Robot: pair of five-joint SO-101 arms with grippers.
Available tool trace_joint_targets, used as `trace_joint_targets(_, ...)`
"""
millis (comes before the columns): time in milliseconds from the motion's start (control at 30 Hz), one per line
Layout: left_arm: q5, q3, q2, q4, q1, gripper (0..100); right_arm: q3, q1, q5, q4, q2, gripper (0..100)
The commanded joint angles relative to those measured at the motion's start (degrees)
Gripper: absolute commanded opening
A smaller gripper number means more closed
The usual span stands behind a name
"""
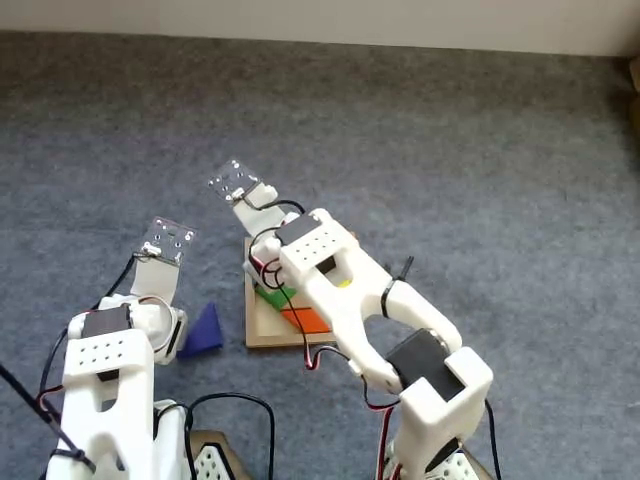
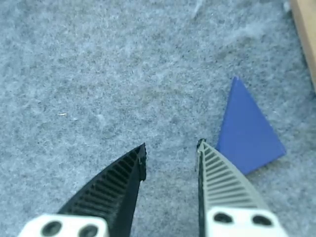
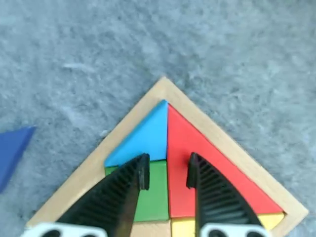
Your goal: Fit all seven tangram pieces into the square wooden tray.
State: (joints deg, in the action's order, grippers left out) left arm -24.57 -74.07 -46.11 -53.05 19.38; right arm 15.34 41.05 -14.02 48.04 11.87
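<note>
A dark blue triangle (image 2: 247,129) lies flat on the grey carpet, just left of the square wooden tray (image 1: 262,337). My left gripper (image 2: 171,146) hovers open over bare carpet beside that triangle, one fingertip close to its edge. In the tray sit a light blue triangle (image 3: 143,136), a red triangle (image 3: 200,163), a green piece (image 3: 154,195) and a yellow piece (image 3: 182,228). An orange piece (image 1: 305,319) shows in the high view. My right gripper (image 3: 168,158) hangs open above the tray, over the seam between the light blue, green and red pieces, holding nothing.
Grey carpet (image 1: 450,150) spreads wide to the far side and right of the tray. The right arm (image 1: 350,300) covers most of the tray from above. The tray's rim (image 2: 307,34) lies close to the dark blue triangle (image 1: 203,330).
</note>
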Motion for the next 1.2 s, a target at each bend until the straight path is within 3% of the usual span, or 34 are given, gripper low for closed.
trace_joint_targets(0,0.3,0.4,-1.1,0.8,0.9,18,-2.2,-0.9,-0.5,1.5,-6.4,13.8)
trace_joint_targets(233,0.4,0.4,-1.1,0.9,0.9,18,4.3,-2.3,-0.4,4.7,-18.2,13.8)
trace_joint_targets(567,0.4,0.9,-1.1,0.9,0.8,18,25.2,-14.5,-0.5,6.3,-44.0,13.8)
trace_joint_targets(733,0.6,3.0,-1.1,0.4,0.5,30,37.1,-22.7,-0.5,6.3,-55.7,13.8)
trace_joint_targets(967,0.4,12.7,-0.7,-10.6,-2.9,31,49.9,-34.8,-0.6,6.1,-69.2,13.8)
trace_joint_targets(1167,0.6,19.2,-0.7,-19.4,-9.5,31,58.1,-39.0,-0.6,6.1,-77.3,13.8)
